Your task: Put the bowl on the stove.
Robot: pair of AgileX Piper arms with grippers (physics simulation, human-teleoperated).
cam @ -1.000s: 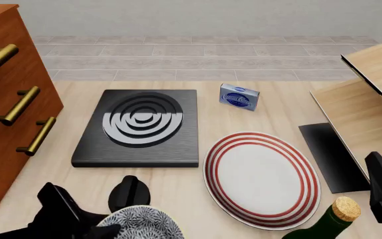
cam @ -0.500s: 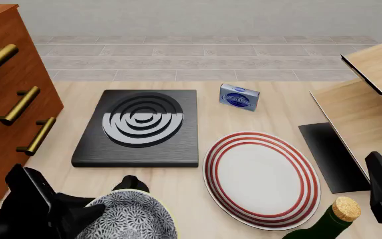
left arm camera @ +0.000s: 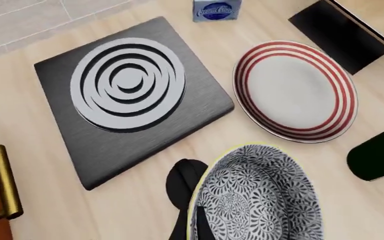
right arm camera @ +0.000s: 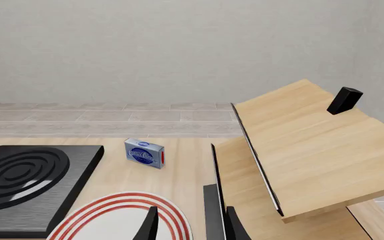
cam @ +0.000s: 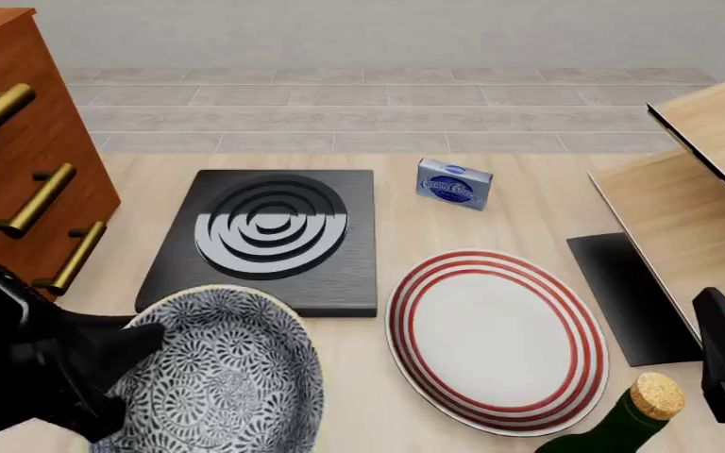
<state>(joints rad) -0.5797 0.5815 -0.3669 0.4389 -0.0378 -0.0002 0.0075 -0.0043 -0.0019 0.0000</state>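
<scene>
The blue-and-white floral bowl hangs above the table's near left, tilted so its inside faces the front camera. My left gripper is shut on its left rim. In the left wrist view one finger lies inside the bowl and the other outside. The black stove with silver rings lies just beyond the bowl, whose far rim overlaps the stove's near edge in the front view. The left wrist view shows the stove bare. My right gripper stands open at the near right, holding nothing.
A white plate with red rings lies right of the stove. A small blue box sits behind it. A green corked bottle stands near my right gripper. A thin black sheet and wooden shelves are at right, a wooden drawer cabinet at left.
My left gripper has risen with the bowl and carried it forward toward the stove. The small black knob is now hidden behind the bowl in the front view. The right arm has not moved.
</scene>
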